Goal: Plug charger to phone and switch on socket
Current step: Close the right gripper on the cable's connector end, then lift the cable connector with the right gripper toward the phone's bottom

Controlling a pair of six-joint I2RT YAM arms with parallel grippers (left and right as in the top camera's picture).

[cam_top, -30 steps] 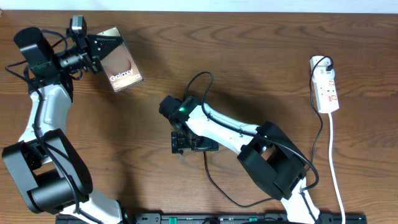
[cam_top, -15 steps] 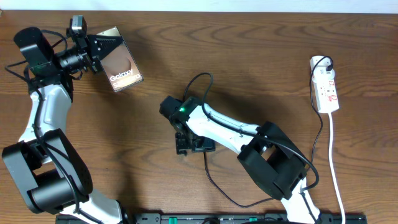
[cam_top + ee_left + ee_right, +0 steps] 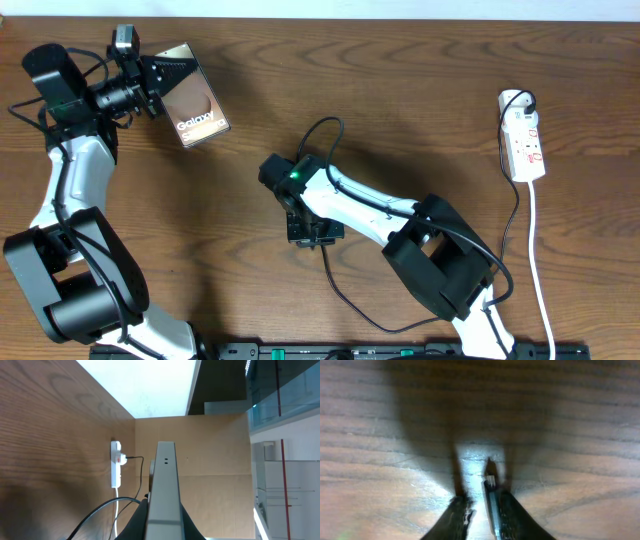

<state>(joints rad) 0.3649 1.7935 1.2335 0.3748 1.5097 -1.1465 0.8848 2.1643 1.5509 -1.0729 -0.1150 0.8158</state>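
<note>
**Charger tip between my right fingers, phone held in my left**

My right gripper [image 3: 484,510] points down at the table [image 3: 400,80], its two fingers drawn close together. The small plug tip of the charger [image 3: 490,491] lies in the narrow space between them. It sits hard against the finger on the right of my wrist view, and a sliver of lit wood shows between it and the other finger. The view is dim and blurred here, so I cannot tell whether both pads are pressing it or whether it only rests beside one.

From overhead, my right gripper [image 3: 312,232] sits near the middle of the table. The thin black cable of the charger [image 3: 338,290] trails out below it, curves along the near edge and rises to the far right.

My left gripper [image 3: 160,80] is closed on the phone [image 3: 195,100] at the far left corner, holding it by one long side. The bronze face with its white lettering is turned up toward the overhead camera. In my left wrist view the phone [image 3: 165,490] shows edge-on between my fingers [image 3: 136,524].

The socket [image 3: 524,135] lies flat at the right edge, well apart from both hands. A black plug [image 3: 520,100] is in its far end and a white cord [image 3: 535,260] runs toward me.
</note>
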